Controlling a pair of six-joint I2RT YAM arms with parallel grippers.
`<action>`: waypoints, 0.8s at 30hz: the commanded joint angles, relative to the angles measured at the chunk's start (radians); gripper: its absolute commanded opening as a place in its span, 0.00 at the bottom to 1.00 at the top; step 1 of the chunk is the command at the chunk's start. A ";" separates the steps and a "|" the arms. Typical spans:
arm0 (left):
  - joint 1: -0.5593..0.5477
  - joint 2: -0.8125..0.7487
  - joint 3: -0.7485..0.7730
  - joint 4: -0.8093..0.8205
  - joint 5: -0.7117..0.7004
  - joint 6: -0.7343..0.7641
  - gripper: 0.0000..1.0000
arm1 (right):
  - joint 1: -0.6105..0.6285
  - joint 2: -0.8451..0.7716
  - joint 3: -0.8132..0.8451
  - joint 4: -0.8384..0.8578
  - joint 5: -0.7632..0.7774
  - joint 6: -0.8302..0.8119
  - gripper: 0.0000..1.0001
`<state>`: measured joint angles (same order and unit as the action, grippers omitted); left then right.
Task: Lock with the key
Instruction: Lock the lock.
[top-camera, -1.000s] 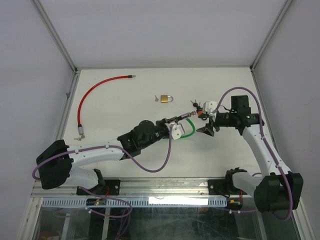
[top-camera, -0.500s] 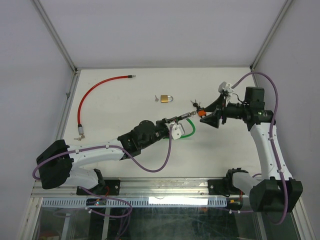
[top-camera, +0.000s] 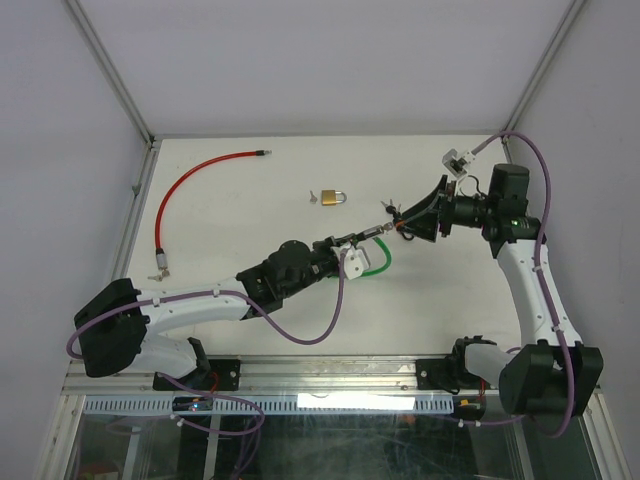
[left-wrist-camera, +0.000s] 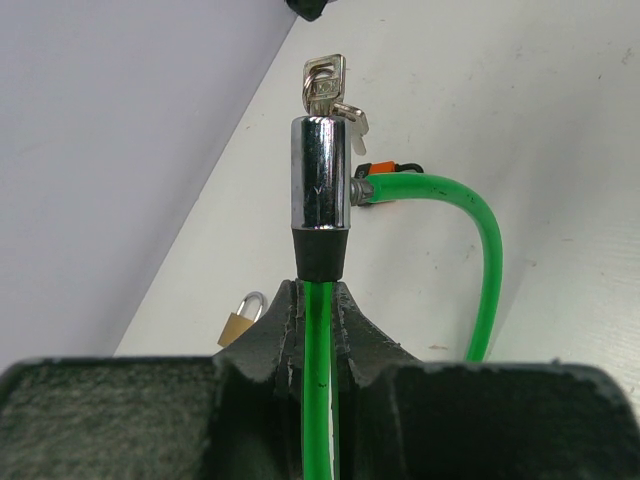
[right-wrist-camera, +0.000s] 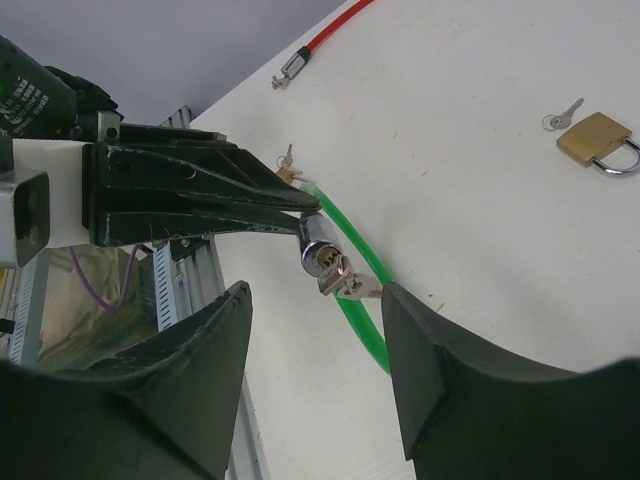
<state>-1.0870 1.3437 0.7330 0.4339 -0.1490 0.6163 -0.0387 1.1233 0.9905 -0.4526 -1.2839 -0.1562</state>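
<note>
A green cable lock (top-camera: 378, 262) ends in a chrome cylinder (left-wrist-camera: 319, 175) with a key (left-wrist-camera: 324, 80) in its end and a second key hanging beside it. My left gripper (left-wrist-camera: 318, 290) is shut on the green cable (left-wrist-camera: 490, 260) just below the cylinder and holds it off the table. In the right wrist view the cylinder (right-wrist-camera: 318, 245) and key (right-wrist-camera: 345, 280) sit just beyond my right gripper (right-wrist-camera: 315, 290), which is open and empty. From above, the right gripper (top-camera: 415, 215) is right of the keys (top-camera: 388, 208), close to them.
A brass padlock (top-camera: 333, 197) with a small key (top-camera: 313, 196) lies behind the left gripper. A red cable (top-camera: 190, 185) curves along the far left, with keys at its near end (top-camera: 160, 265). Walls enclose the table at the back and both sides.
My right arm has lifted and swung its wrist round, so the open gripper now faces the key end of the cylinder. The left arm and the green cable have stayed still.
</note>
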 joint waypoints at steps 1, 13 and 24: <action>-0.010 0.032 0.008 -0.092 0.032 -0.045 0.00 | 0.028 0.021 0.007 0.060 0.012 0.041 0.56; -0.010 0.036 0.008 -0.092 0.035 -0.049 0.00 | 0.086 0.062 0.032 -0.009 0.081 -0.038 0.49; -0.010 0.035 0.009 -0.102 0.040 -0.049 0.00 | 0.097 0.061 0.036 -0.036 0.080 -0.104 0.30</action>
<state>-1.0870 1.3548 0.7403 0.4366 -0.1436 0.6136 0.0483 1.1896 0.9909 -0.4850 -1.1995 -0.2150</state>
